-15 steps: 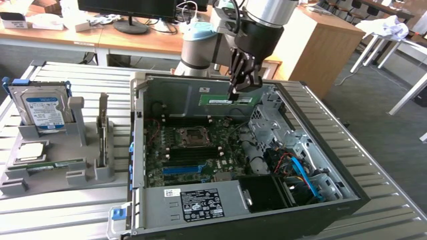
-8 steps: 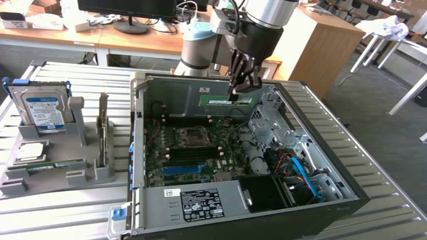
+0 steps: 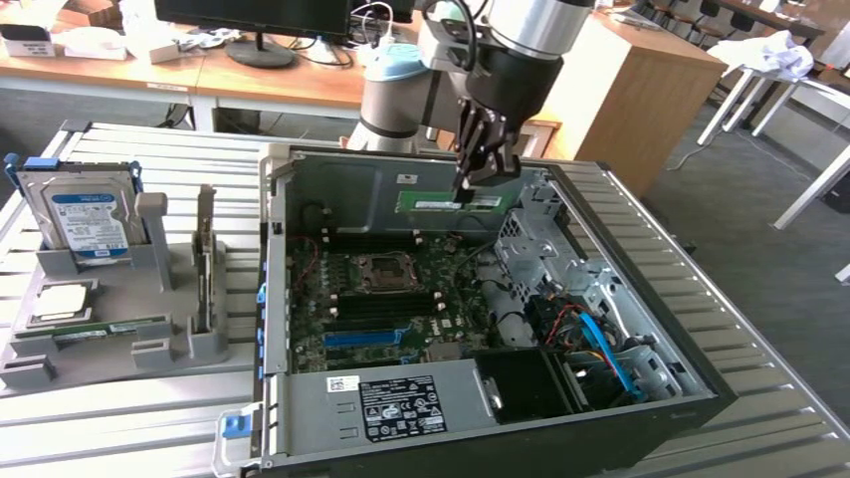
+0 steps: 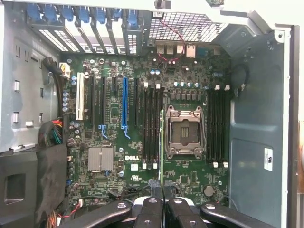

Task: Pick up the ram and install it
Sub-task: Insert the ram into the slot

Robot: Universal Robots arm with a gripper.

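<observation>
The ram (image 3: 445, 202) is a long, thin green stick held level above the open computer case (image 3: 691, 368). My gripper (image 3: 476, 181) is shut on its upper edge near the middle of its length. In the wrist view the ram (image 4: 162, 142) appears edge-on as a thin green line running out from between the fingertips of my gripper (image 4: 162, 186). It hangs over the motherboard (image 4: 109, 190), above the dark memory slots (image 4: 151, 128) beside the processor socket (image 4: 184, 133). I cannot tell how far above the slots it is.
More memory slots (image 4: 216, 123) lie on the socket's other side. A grey holder (image 3: 94, 358) at the exterior view's left carries a hard drive (image 3: 87, 219), an upright expansion card (image 3: 206, 254) and another green stick (image 3: 113, 328). Cables (image 3: 591, 334) fill the case's right corner.
</observation>
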